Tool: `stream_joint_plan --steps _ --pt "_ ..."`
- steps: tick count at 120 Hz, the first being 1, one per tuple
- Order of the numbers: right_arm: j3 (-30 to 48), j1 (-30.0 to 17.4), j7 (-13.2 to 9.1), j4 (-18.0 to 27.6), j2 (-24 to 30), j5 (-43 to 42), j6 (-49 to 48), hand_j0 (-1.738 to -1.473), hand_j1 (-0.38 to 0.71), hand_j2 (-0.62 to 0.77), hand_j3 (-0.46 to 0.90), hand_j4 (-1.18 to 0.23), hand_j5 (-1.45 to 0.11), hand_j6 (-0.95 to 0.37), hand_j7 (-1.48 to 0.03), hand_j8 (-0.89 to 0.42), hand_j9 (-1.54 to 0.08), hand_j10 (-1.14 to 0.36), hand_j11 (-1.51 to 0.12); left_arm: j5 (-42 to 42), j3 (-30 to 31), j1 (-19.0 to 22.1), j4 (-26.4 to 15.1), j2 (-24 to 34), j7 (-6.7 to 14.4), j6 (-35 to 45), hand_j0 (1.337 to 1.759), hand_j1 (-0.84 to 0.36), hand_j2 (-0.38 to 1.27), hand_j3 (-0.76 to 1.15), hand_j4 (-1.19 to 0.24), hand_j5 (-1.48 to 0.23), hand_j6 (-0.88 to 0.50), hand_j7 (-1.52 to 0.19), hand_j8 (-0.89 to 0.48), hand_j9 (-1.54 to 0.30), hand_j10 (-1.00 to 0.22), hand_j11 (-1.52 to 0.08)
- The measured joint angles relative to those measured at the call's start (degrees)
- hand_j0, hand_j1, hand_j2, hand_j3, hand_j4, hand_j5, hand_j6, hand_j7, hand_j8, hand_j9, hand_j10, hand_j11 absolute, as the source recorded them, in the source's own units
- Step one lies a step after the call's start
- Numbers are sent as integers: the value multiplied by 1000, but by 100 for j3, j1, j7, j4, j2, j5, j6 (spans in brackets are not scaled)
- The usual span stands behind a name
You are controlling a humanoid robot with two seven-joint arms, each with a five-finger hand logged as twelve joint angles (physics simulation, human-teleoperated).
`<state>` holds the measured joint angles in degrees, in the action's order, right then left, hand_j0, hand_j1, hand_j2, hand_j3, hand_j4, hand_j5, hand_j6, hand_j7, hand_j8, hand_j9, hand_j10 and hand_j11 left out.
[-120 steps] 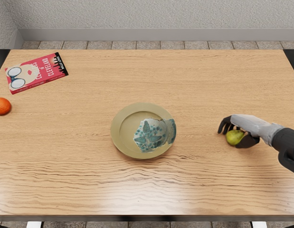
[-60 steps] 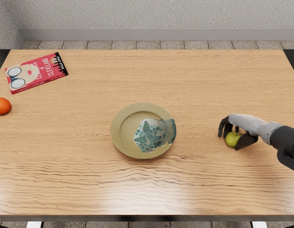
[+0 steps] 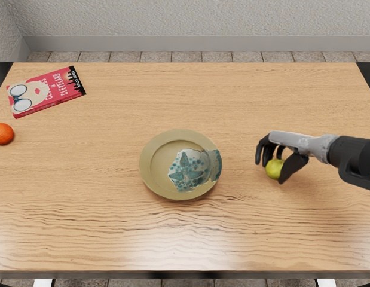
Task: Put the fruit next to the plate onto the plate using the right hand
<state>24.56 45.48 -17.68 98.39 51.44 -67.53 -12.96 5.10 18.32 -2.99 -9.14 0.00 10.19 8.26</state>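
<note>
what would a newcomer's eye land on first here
The right robot hand stands out first, reaching in from the right edge with its dark fingers curled around a small green fruit. Next comes the tan plate with a teal pattern at the middle of the table, to the left of the hand. A red book and an orange sit far off at the table's left side.

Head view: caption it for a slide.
Right hand with fingers around the green fruit, right of the plate.
</note>
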Motion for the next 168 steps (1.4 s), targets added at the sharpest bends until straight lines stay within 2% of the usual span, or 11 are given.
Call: stream_joint_plan --steps 28,47,77,97,147,168 --pt "2 496 -19 4 -252 580 -387 -1657 281 354 0 -652 -878 -666 -861 -499 -869 -594 -868 0 0 0 0 0 0 0 1658 349 0 0 -1 0 -1 0 -1 0 0 0" --pt "1 831 -194 -2 -498 916 -578 -1658 298 394 0 -665 -907 -652 -882 -483 -892 -581 -890 0 -1 3 0 0 0 0 1658 349 0 0 -1 0 -1 0 -1 0 0 0" --pt "-2 1205 -253 -11 -956 1139 -713 -1658 323 444 0 -674 -932 -646 -900 -465 -916 -556 -900 0 2 4 0 0 0 0 1658 349 0 0 -1 0 -1 0 -1 0 0 0" --pt "-8 1309 -341 -78 -1332 1154 -716 -1658 353 489 0 -674 -938 -631 -903 -449 -915 -546 -896 -1 0 8 0 0 1 0 1658 349 0 0 0 0 -1 0 -1 0 0 0" --pt "-45 1387 -378 -610 -2357 889 -668 -1657 314 421 0 -680 -919 -654 -899 -480 -905 -566 -894 -1 2 0 0 0 0 0 1658 349 0 0 0 0 -1 0 0 0 0 0" --pt "-56 1392 -377 -822 -2612 700 -655 -1657 292 394 0 -681 -914 -660 -897 -486 -908 -572 -903 -1 2 8 0 0 0 0 1658 349 0 0 0 0 0 0 0 0 0 0"
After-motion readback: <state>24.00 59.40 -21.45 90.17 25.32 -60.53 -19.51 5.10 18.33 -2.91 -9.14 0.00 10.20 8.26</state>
